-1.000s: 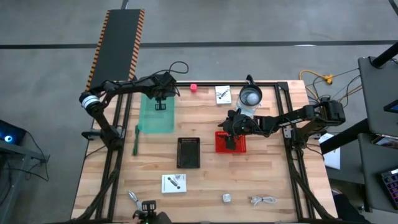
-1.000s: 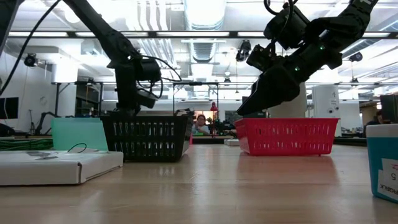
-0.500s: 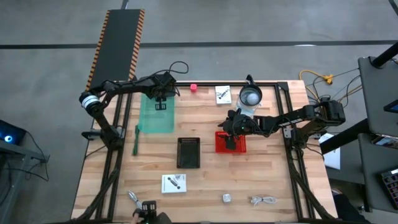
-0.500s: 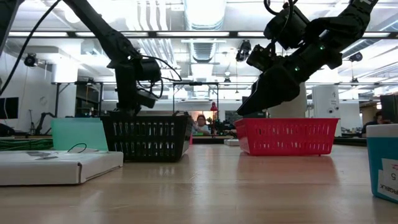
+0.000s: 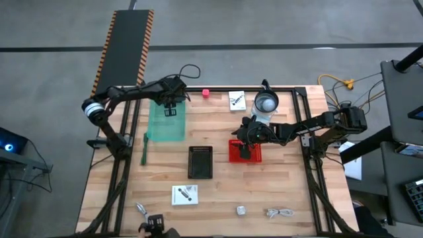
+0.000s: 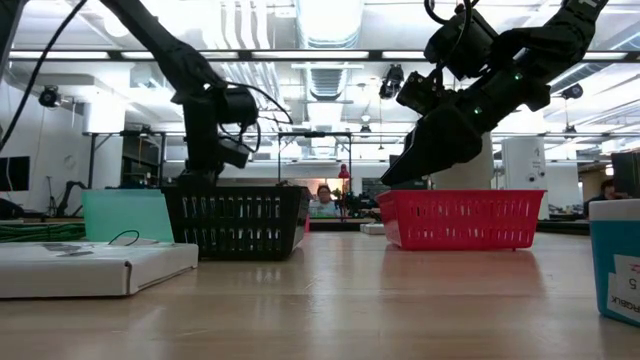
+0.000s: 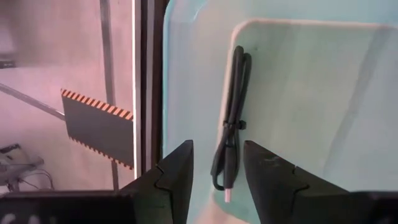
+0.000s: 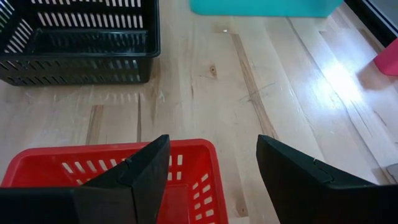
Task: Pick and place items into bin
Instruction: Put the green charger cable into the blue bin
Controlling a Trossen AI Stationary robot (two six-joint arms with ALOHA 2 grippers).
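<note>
My left gripper (image 5: 170, 100) hangs open above the far end of the teal bin (image 5: 165, 122). A black cable bundle (image 7: 230, 124) lies flat on the bin's floor, and the fingers stand on either side of its end without touching it. My right gripper (image 5: 246, 142) hovers open over the red basket (image 5: 246, 152), also shown in the right wrist view (image 8: 112, 171). Loose on the table are two white cards (image 5: 237, 100) (image 5: 185, 194), a pink blob (image 5: 206, 93), a silver cube (image 5: 241, 210), a cable bundle (image 5: 281, 212), a clip (image 5: 142, 210) and a pen (image 5: 144, 149).
A black basket (image 5: 200, 162) stands at the table's middle, between the teal bin and the red basket. The clear jug (image 5: 266, 102) stands at the far edge, just behind my right arm. Bare wood lies between the baskets and the near-edge items.
</note>
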